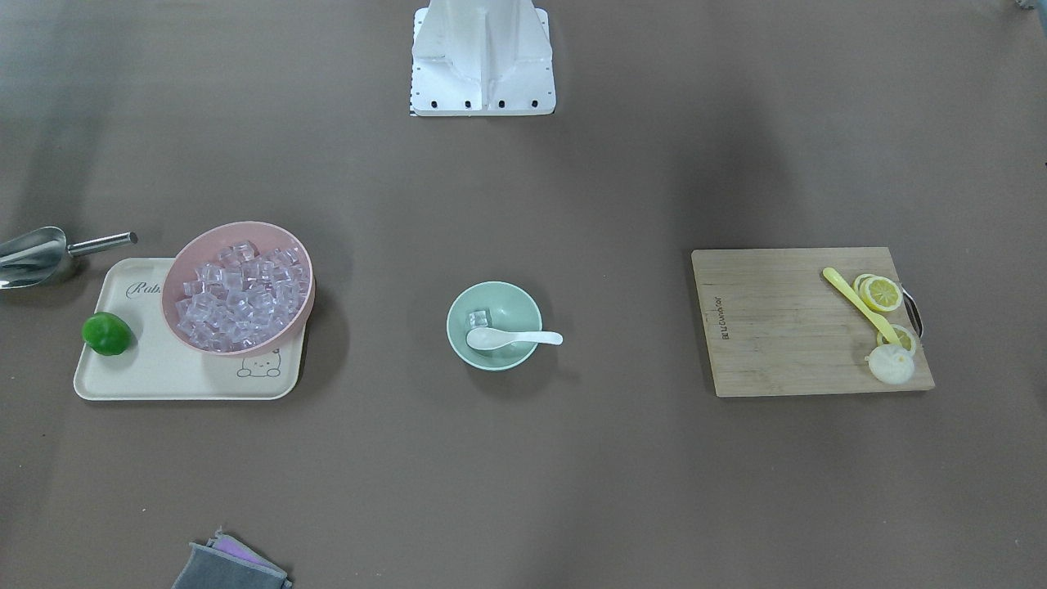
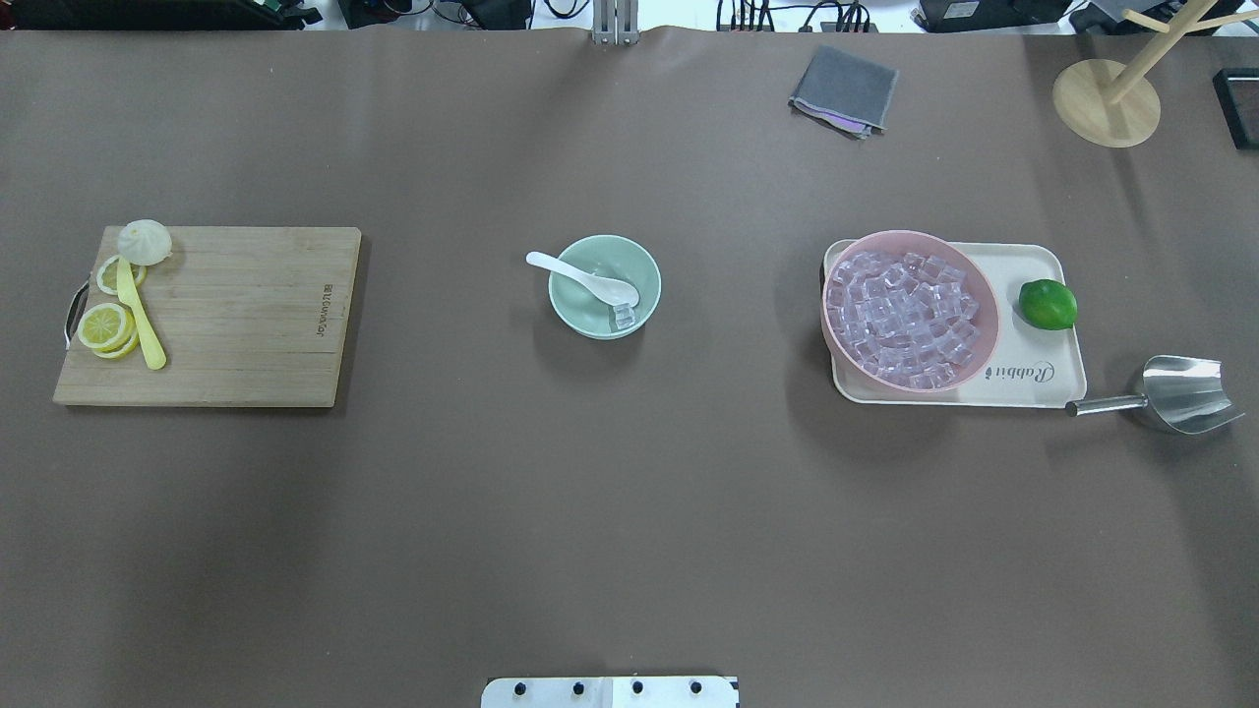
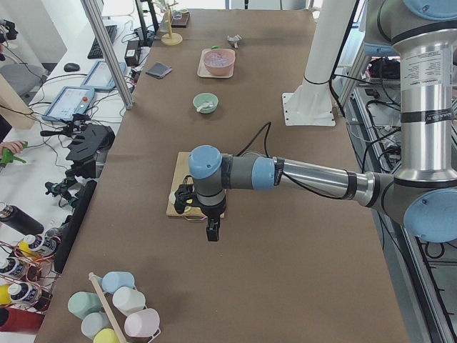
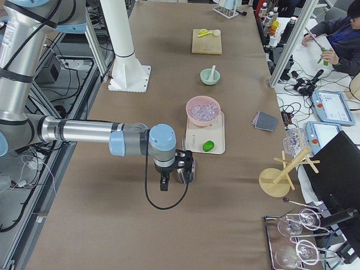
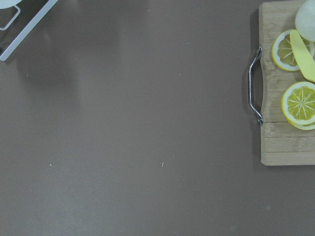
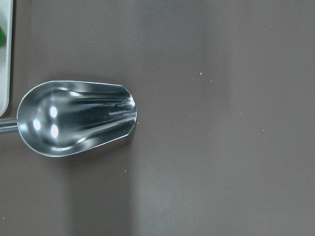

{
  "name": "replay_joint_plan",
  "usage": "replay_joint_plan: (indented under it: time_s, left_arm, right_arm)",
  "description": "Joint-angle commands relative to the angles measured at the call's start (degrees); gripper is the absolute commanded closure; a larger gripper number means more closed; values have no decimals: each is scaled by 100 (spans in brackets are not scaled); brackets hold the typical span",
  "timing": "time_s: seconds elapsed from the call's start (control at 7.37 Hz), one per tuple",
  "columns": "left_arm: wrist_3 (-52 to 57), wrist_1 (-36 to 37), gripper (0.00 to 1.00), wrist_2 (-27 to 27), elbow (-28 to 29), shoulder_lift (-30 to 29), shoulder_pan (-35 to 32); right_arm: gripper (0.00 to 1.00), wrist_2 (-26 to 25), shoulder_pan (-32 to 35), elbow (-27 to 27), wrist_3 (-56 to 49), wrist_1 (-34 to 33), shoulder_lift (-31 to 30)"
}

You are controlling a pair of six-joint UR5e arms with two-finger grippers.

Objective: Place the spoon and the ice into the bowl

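The mint-green bowl (image 1: 524,297) stands mid-table and also shows in the overhead view (image 2: 602,256). The white spoon (image 1: 511,338) lies in it, scoop inside and handle over the rim. One or two clear ice cubes (image 1: 478,317) lie in the bowl beside the scoop. My left gripper (image 3: 213,233) shows only in the exterior left view, hanging over the table past the cutting board's handle end; I cannot tell if it is open. My right gripper (image 4: 163,183) shows only in the exterior right view, over the steel scoop; I cannot tell its state either.
A pink bowl (image 1: 245,227) full of ice cubes sits on a cream tray (image 1: 164,376) with a lime (image 1: 106,333). A steel scoop (image 6: 78,118) lies beside the tray. A cutting board (image 1: 777,327) holds lemon slices and a yellow utensil (image 1: 859,303). A grey cloth (image 1: 229,564) lies near the operators' edge.
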Motion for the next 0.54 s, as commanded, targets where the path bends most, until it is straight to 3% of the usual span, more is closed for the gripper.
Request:
replay_joint_plan:
  time_s: [0.0,0.41]
  left_arm:
    - [0,0,2,2,1,2,8]
    - [0,0,1,2,1,37,8]
  right_arm:
    - [0,6,-1,1,-25,-1,-7]
    - [0,41,-1,1,-25,-1,-7]
